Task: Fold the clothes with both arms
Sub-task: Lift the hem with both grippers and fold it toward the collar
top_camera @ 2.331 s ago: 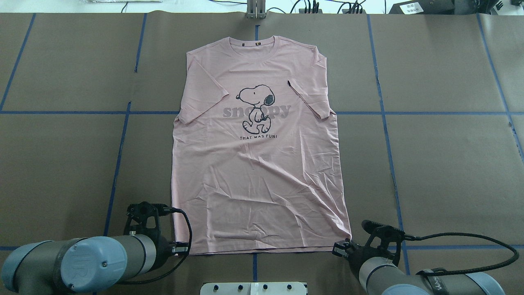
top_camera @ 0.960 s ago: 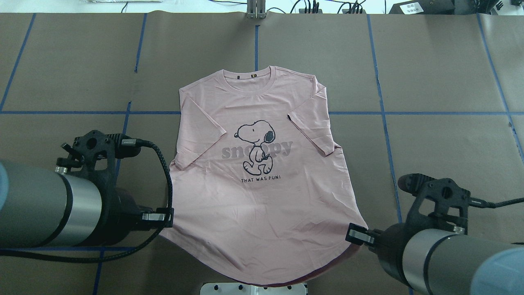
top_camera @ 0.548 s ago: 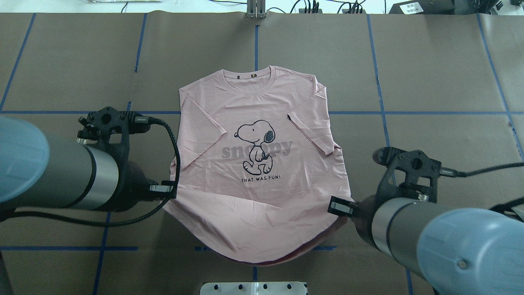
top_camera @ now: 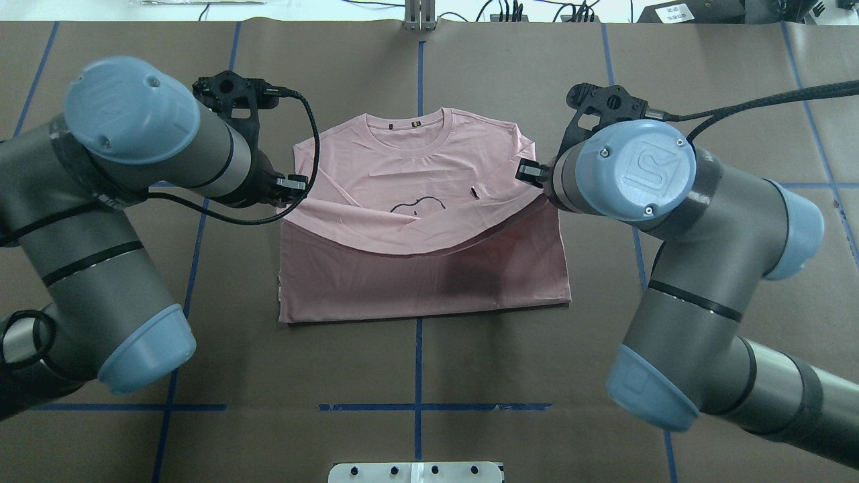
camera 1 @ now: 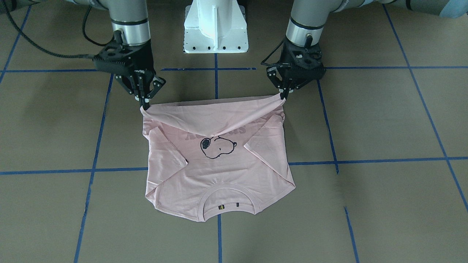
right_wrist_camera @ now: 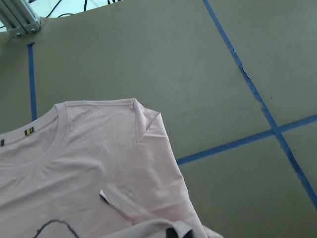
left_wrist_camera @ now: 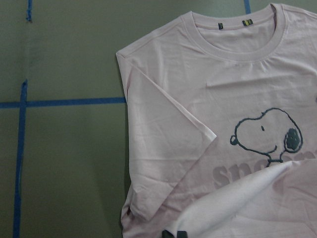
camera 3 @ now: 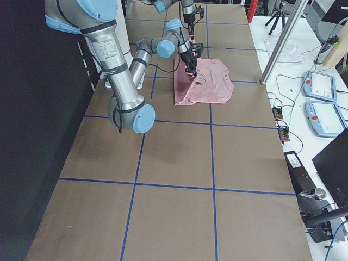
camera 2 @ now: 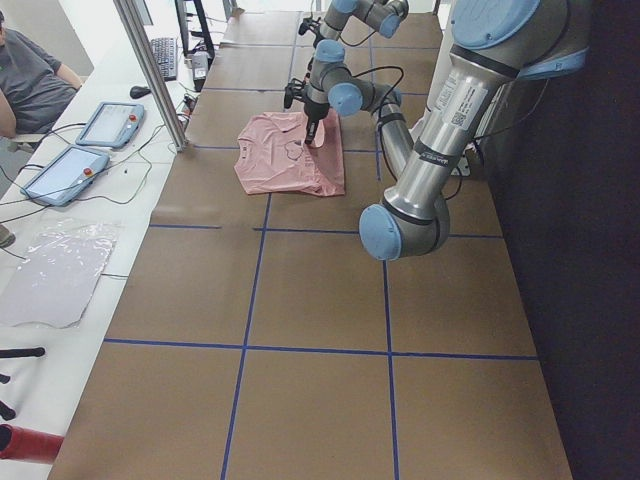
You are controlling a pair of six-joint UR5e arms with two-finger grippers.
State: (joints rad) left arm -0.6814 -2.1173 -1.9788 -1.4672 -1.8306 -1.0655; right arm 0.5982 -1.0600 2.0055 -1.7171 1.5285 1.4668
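Observation:
The pale pink Snoopy T-shirt (top_camera: 423,285) lies in the middle of the table, collar (camera 1: 228,202) away from the robot. Its lower half is lifted and carried over toward the collar, so the outside of the back shows and the hem sags between the grippers. My left gripper (top_camera: 295,184) is shut on the left hem corner; it shows at the right of the front-facing view (camera 1: 282,95). My right gripper (top_camera: 527,173) is shut on the right hem corner (camera 1: 144,105). Both hold the hem above the print (camera 1: 217,145). The left wrist view shows the Snoopy print (left_wrist_camera: 267,131) below the raised hem.
The white pedestal base (camera 1: 215,25) stands at the near table edge. Blue tape lines (top_camera: 419,362) cross the brown table cover (top_camera: 704,100). An aluminium post (top_camera: 419,17) and cables sit at the far edge. An operator (camera 2: 30,80) and tablets sit beside the table.
Both grippers rose with the hem corners, dragging the shirt toward the robot, then moved away from the robot toward the collar, doubling the lower half over the print.

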